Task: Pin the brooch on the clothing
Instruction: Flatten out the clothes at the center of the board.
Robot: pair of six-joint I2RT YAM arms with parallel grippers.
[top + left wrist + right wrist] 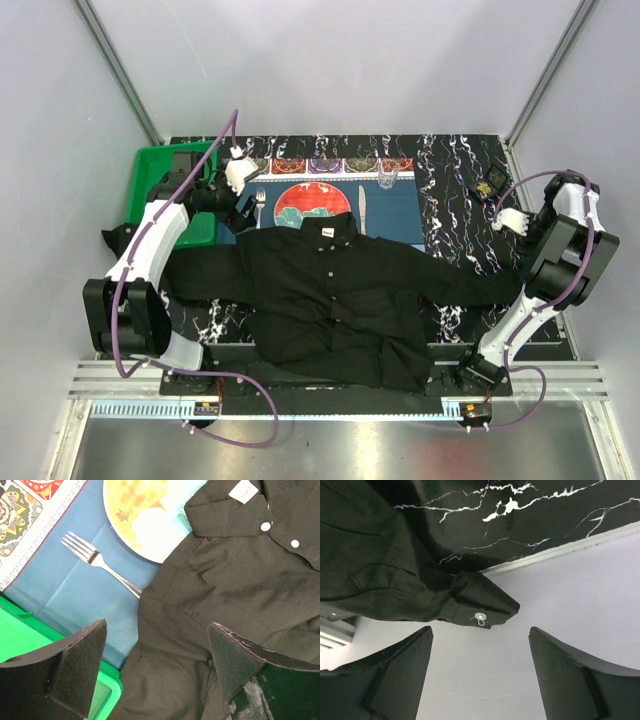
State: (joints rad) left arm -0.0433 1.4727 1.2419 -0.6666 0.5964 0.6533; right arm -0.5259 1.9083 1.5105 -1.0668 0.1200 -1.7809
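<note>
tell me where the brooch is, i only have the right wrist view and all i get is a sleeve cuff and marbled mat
Observer: The brooch lies on the marbled mat near its far right corner, apart from the shirt.
Operator: ok how is the shirt lying
Observer: It is spread front up across the middle of the table, and its collar overlaps the near edge of a plate on the blue placemat.
Operator: and the left arm
Observer: The left gripper is open and hovers over the shirt's shoulder, next to a fork.
</note>
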